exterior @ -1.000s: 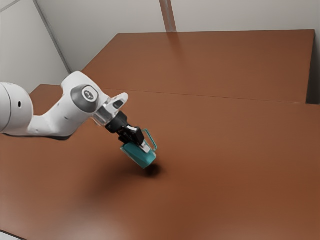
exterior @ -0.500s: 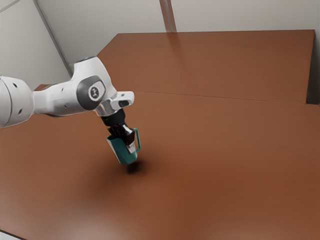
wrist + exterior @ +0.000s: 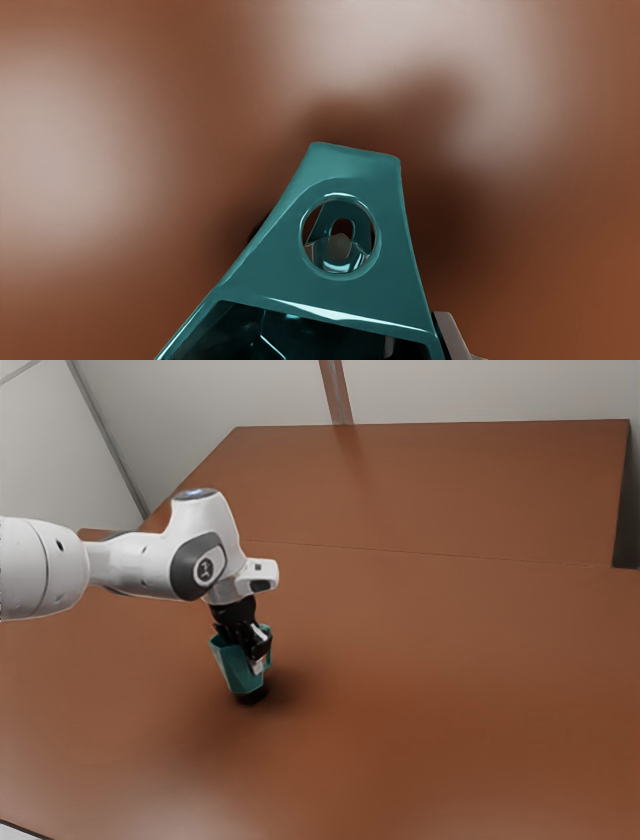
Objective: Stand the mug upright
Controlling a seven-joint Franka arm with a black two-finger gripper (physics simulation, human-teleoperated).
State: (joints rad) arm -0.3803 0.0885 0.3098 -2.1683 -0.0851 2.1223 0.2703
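Mug: the teal mug is mouth up and close to upright, leaning slightly, low over the brown table; whether its base bears on the wood is hidden in the dark shadow beneath.
Gripper: the black gripper is closed on the mug's side wall, parted only by the wall's thickness; one finger lies outside, and the pale piece within the mouth is probably its partner.
Weight: likely light, hollow and thin-walled.
Stiffness: looks rigid, so the wall should not give under a firm pinch.
Surface: glossy highlights suggest a slick glaze; the tapering wall could let the mug pivot between the pads.
Fragility: if ceramic, the rim and base edge would chip on a hard knock.
Best hold: the straight wall beneath the rim, clear of the round opening, pads flat against it.
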